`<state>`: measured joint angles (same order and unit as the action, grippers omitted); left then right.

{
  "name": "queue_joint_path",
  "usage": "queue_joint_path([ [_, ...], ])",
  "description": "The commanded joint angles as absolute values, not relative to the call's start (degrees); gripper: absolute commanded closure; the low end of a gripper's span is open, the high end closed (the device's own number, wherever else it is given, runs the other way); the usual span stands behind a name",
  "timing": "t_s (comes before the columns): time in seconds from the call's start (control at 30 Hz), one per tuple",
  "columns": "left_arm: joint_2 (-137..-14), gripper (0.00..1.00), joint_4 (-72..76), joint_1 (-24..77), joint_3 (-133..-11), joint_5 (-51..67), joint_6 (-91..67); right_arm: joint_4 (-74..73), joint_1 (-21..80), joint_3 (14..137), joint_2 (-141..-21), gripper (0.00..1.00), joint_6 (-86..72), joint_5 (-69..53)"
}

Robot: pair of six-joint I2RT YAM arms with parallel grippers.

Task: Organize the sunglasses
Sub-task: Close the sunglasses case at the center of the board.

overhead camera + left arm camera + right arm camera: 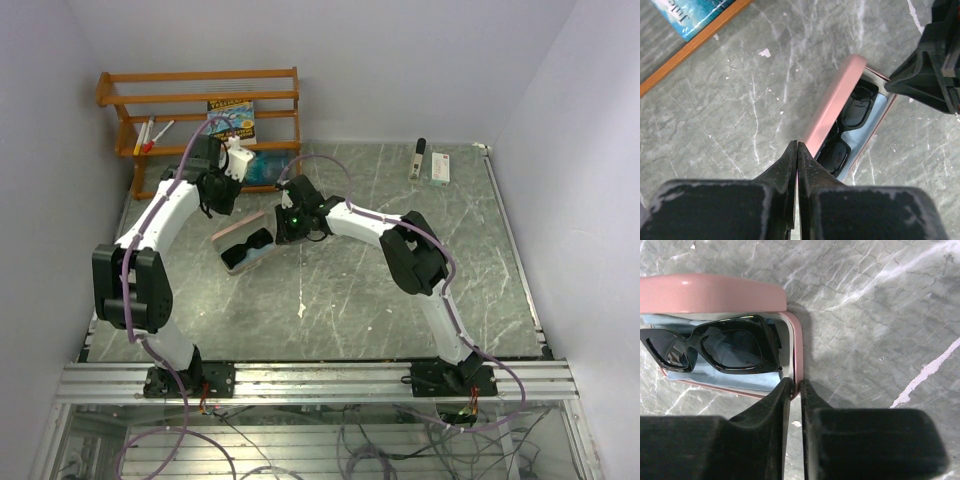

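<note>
The case lies open on the grey marbled table, in the left half of the work area and between the two wrists. Its pink lid stands raised along the far long side. The black sunglasses lie inside the case, folded, on a pale blue lining, lenses facing up. The right gripper is at the right-hand end of the case. Its fingers are drawn close together with only a thin slit between them, and the pink end wall runs into that slit, so the gripper is pinching the rim of the case. The left gripper is in the air behind the case, fingers pressed fully together. Its tips hover well above and behind the lid, not touching it. At the back left corner of the table stands a wooden rack holding a book and some markers. A small white box lies at the far right of the table, well apart from the case.
</note>
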<state>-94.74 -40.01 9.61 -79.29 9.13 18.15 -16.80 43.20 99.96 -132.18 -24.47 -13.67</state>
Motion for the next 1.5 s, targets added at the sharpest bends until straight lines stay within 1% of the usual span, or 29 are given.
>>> queue_joint_path([
  [0.0, -95.51, 0.93, -37.5, 8.5, -80.76, 8.14, 17.44, -16.45, 43.46, 99.63, -133.42, 0.91, -24.36, -13.48],
  [0.07, -96.6, 0.93, -37.85, 8.44, -81.24, 8.7, 17.76, -16.24, 43.39, 99.39, -133.34, 0.98, -24.51, -13.78],
  [0.1, -97.27, 0.93, -37.88, 8.44, -81.32, 8.91, 17.8, -16.09, 43.46, 99.26, -133.21, 1.0, -24.66, -14.03],
  [0.47, -102.88, 0.93, -37.39, 8.44, -80.7, 10.53, 17.24, -14.85, 43.67, 97.06, -131.52, 1.0, -25.91, -13.12],
  [0.77, -101.12, 0.93, -37.68, 8.53, -77.03, 12.74, 17.02, -14.9, 44.0, 94.9, -129.43, 1.0, -28.08, -11.87],
  [1.0, -99.21, 0.93, -36.27, 9.31, -73.53, 10.51, 17.52, -20.97, 44.6, 97.75, -131.71, 1.0, -31.63, -7.55],
  [1.47, -98.84, 0.93, -34.19, 15.97, -68.06, 4.09, 15.65, -18.55, 44.52, 92.45, -130.78, 1.0, -39.39, -7.7],
])
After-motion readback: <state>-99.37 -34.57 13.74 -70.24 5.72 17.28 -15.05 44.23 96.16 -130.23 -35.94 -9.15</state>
